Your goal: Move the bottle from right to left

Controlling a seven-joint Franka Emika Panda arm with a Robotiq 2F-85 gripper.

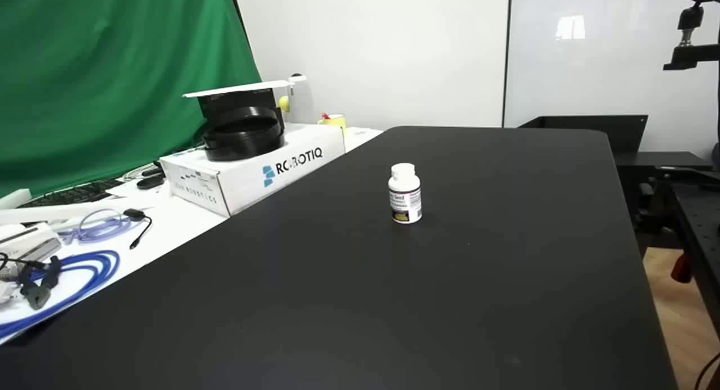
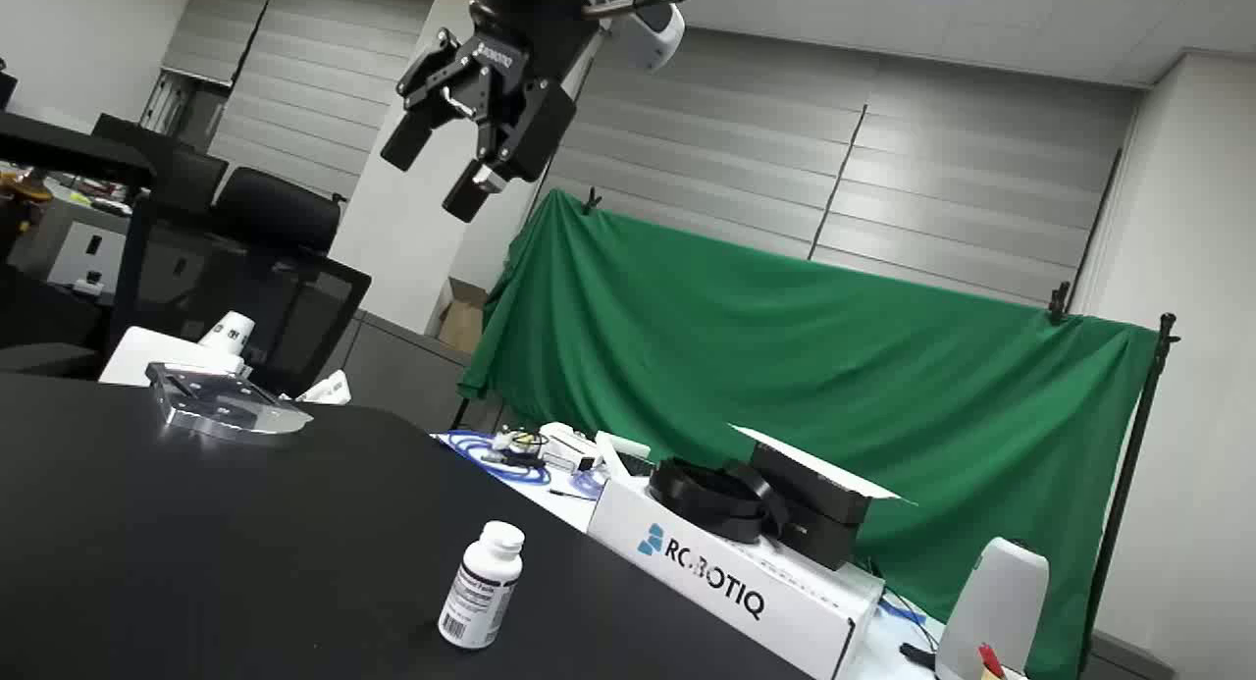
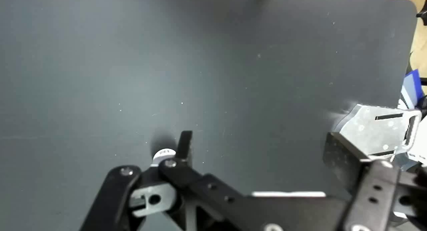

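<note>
- Up close in an exterior view, here's the small white plastic bottle [image 2: 480, 590], screw-capped and labelled, standing upright on the flat black tabletop [image 2: 245, 552], in from its right edge!
- Overhead, the black two-fingered gripper [image 2: 434, 176] hangs well apart from it, jaws spread wide.
- Out at the far edge, near the corner: a glossy slotted plate [image 2: 226, 405].
- Past the right edge, a long white ROBOTIQ-lettered box [image 2: 728, 584].
- Way back, a green cloth curtain [image 2: 805, 386].

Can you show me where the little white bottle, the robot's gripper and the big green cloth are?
White bottle [image 1: 405, 196], in an exterior view: on its label.
Gripper [image 2: 435, 174], in an exterior view: midway between its fingertips.
Green cloth [image 2: 800, 366], in an exterior view: around its middle.
</note>
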